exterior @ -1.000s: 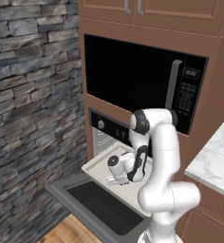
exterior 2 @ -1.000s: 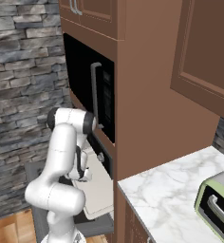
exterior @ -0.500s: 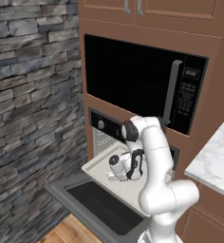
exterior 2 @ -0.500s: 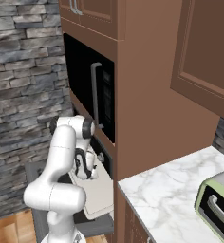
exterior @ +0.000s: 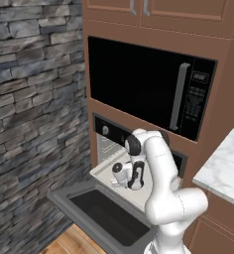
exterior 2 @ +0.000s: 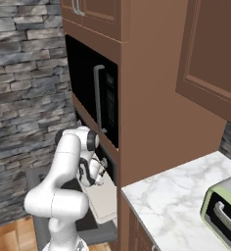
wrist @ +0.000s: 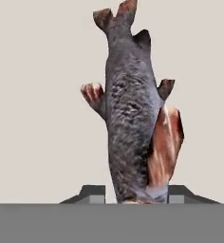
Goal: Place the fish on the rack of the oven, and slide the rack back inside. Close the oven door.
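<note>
the grey-scaled fish with reddish-brown fins and a forked tail [wrist: 133,118] is lying along the pale off-white flat rack [wrist: 38,95], tail pointing away from the hand, its near end sitting right between the two dark finger tips. the robot's two-finger gripper [wrist: 135,195] is standing with its jaws a little apart around that end; the tips are looking just clear of the body rather than squeezing it, though the near end is cut off low in the hand view, so i cannot tell if the fish is gripped or merely straddled. it is reading as a stiff, smooth-skinned, fairly light body, likely slippery, and the thick middle of the back looks like the surest place to pinch it across, not the thin fins or tail. in the left base view the rack [exterior: 106,171] is sticking out of the black-fronted built-in oven [exterior: 109,136], pulled out over the wide dark grey oven door [exterior: 96,213], which is hanging open and flat below. the rack is still waiting to be pushed in and the door to be lifted shut.
</note>
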